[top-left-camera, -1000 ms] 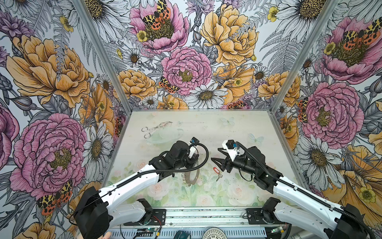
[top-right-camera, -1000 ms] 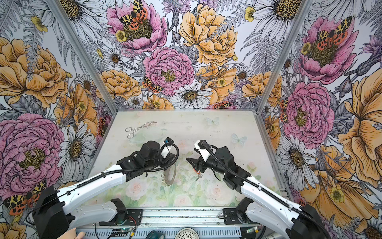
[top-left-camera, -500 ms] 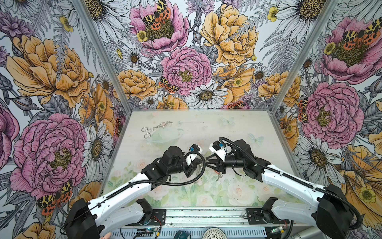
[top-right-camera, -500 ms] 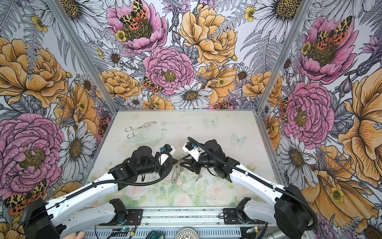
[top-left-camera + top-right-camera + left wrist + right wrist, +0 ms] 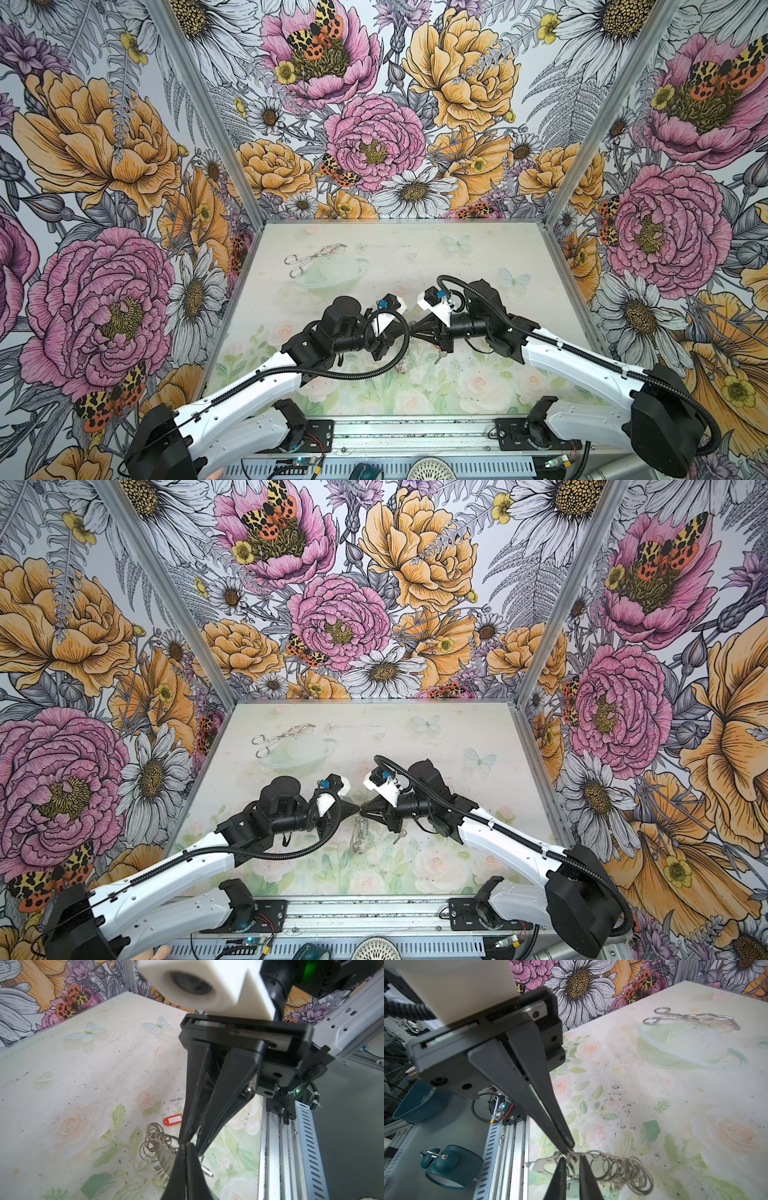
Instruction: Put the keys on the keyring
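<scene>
Floral-printed walls (image 5: 374, 137) box in my workspace, and below them lies the pale table (image 5: 478, 257) with its faded rose print. My left arm (image 5: 249, 386) and right arm (image 5: 582, 357) reach in from the near side and meet nose to nose over the middle. Far back, on the left of both top views, lie silver scissor-handled tongs (image 5: 314, 259), well apart from the work.

From the right wrist view I see the left gripper (image 5: 570, 1148) with its fingers pressed together on the top edge of the keyring (image 5: 360, 833). The keyring hangs below the pinch; I cannot tell whether its lower edge touches the table. The right gripper (image 5: 573, 1159) has its fingers drawn to a narrow gap with ring wire between them, and I cannot tell whether they pinch it.

The keys (image 5: 400, 836) lie flat on the table just under the right gripper, not on the keyring. Their red tag (image 5: 172, 1120) shows beside that gripper's fingers in the left wrist view.

I judge the keyring light and stiff in its flat band (image 5: 542, 1165). Its fringe of split rings (image 5: 623, 1169) is loose and will slide and swing, so the band is the firmer hold. The keys look thin, slick and low to the surface, so I would take them by the thicker plastic tag.
</scene>
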